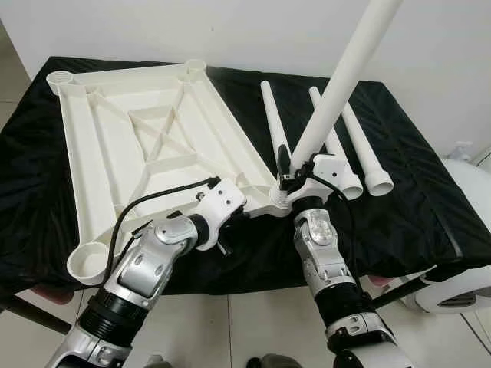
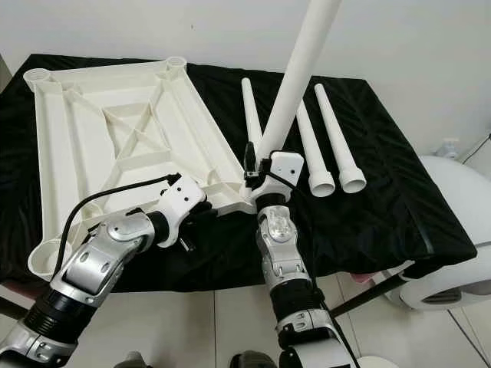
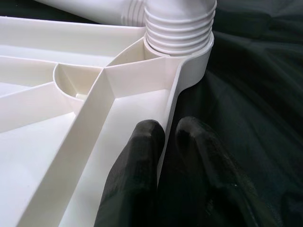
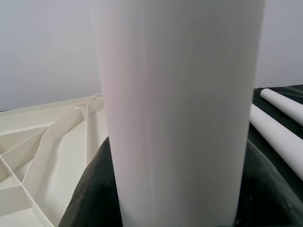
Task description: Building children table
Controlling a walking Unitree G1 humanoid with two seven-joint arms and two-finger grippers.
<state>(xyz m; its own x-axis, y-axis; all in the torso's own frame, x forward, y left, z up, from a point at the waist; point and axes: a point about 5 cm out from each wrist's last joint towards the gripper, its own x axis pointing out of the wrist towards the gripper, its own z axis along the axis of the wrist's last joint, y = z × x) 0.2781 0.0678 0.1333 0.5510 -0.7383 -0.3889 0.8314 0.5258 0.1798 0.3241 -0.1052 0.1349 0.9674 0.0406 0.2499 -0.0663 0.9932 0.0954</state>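
Left wrist view brings close what the head views leave small: the left gripper has its two black fingers pinched on the thin side wall of the white tabletop, one finger inside the rim, one outside over the black cloth. Just beyond them, the ribbed, threaded end of the standing leg sits in the corner socket. The right wrist view shows that same leg as a broad white column with dark finger pads on either side of it, so the right gripper is clamped around the standing leg, near its base.

From the head views, nearest are the two silver arms reaching forward over pale floor tiles. The black cloth covers a low table, and on it the tabletop lies upside down, its ribs and cross-braces facing up, with round sockets at the corners. The standing leg rises tilted from the near right corner socket, between the two grippers. Three loose legs lie on the cloth, one just left of it and two right of it, wide ends toward the robot. A plain white wall stands behind the table, and a white rounded object sits at the far right on the floor.
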